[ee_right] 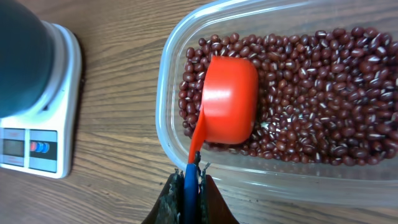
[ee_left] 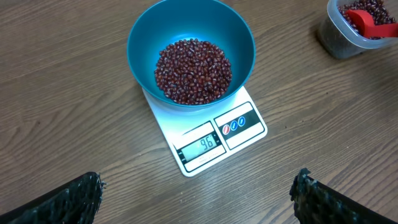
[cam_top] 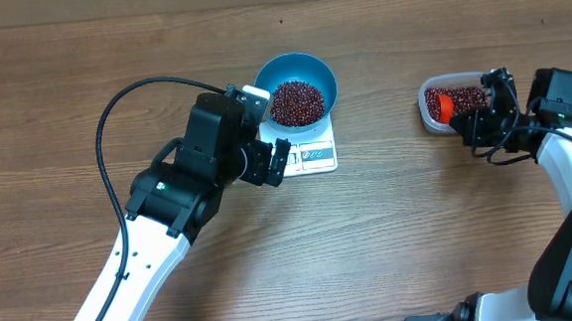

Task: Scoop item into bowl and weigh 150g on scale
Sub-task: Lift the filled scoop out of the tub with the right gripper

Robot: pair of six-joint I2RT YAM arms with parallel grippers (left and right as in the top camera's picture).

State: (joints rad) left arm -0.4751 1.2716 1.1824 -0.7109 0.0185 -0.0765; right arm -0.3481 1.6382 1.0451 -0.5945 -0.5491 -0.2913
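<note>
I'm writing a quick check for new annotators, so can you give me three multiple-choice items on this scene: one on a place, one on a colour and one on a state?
1. Relative to the scale, the blue bowl stands:
A beside it; B on it; C under it.
2. The scoop is:
A green; B white; C red-orange.
3. The right gripper is:
A shut on the scoop's handle; B open above the bowl; C open and empty.

Answers:
1 B, because the left wrist view shows the bowl resting on the scale's platform.
2 C, because the right wrist view shows its red-orange cup.
3 A, because it is closed around the end of the handle.
</note>
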